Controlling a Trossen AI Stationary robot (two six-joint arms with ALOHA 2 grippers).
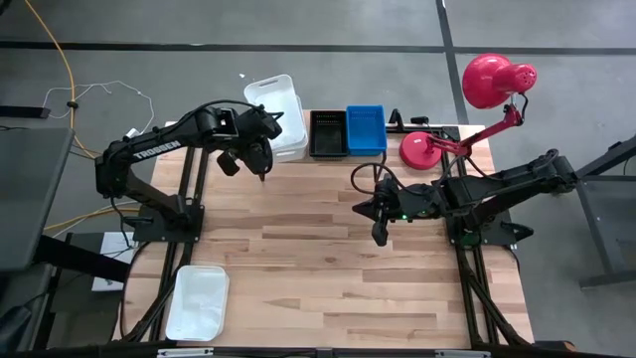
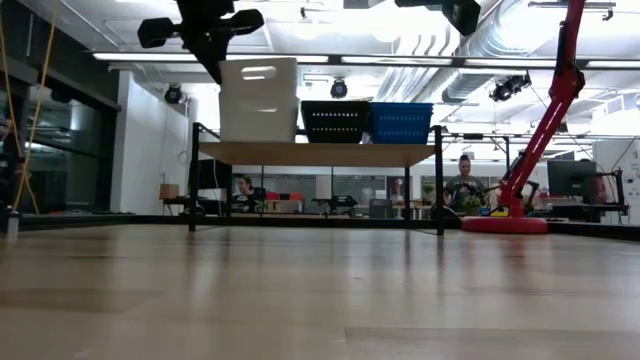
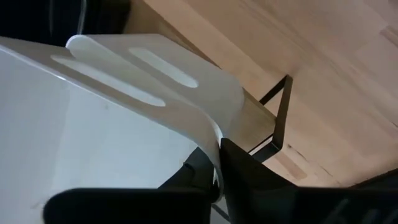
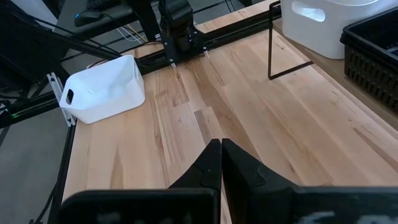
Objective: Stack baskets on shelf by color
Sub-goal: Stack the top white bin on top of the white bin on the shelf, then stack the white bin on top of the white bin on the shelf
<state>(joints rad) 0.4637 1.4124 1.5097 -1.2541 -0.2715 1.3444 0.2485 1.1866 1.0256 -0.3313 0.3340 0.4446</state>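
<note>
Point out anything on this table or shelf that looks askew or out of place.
The top white basket on the shelf sits tilted and overhangs the far edge of the white stack, its rim pinched in the left gripper. A lone white basket lies on the table's near left corner, away from the shelf. The black basket and blue basket sit squarely.

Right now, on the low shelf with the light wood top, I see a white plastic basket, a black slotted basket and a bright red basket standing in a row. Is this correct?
Not quite. The third basket is bright blue, not red; the only red thing nearby is the desk lamp. The high view shows the white plastic basket, the black slotted basket and the blue one in a row on the shelf.
</note>
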